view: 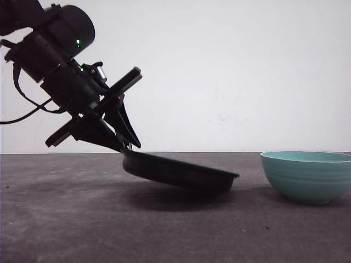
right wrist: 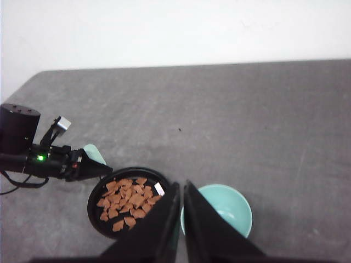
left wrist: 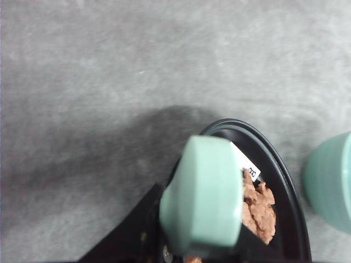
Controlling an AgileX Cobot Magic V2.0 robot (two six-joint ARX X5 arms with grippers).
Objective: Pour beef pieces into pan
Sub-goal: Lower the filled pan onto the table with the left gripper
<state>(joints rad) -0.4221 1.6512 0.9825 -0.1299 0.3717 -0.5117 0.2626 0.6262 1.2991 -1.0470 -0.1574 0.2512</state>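
Note:
The black pan (view: pixel 181 172) is tilted, its handle side lifted and its far edge touching the table. My left gripper (view: pixel 127 147) is shut on the pan's mint-green handle (left wrist: pixel 205 197), and one black finger (left wrist: pixel 129 238) shows beside it. Reddish-brown beef pieces (right wrist: pixel 126 200) lie spread inside the pan (right wrist: pixel 94 212), and the beef pieces (left wrist: pixel 259 207) appear again past the handle. My right gripper (right wrist: pixel 182 185) hangs high above the pan and the bowl, shut with nothing between its fingers.
An empty teal bowl (view: pixel 307 175) stands on the grey table to the right of the pan, close to its rim. The bowl (right wrist: pixel 222 205) lies partly behind my right fingers. A white wall runs behind the table.

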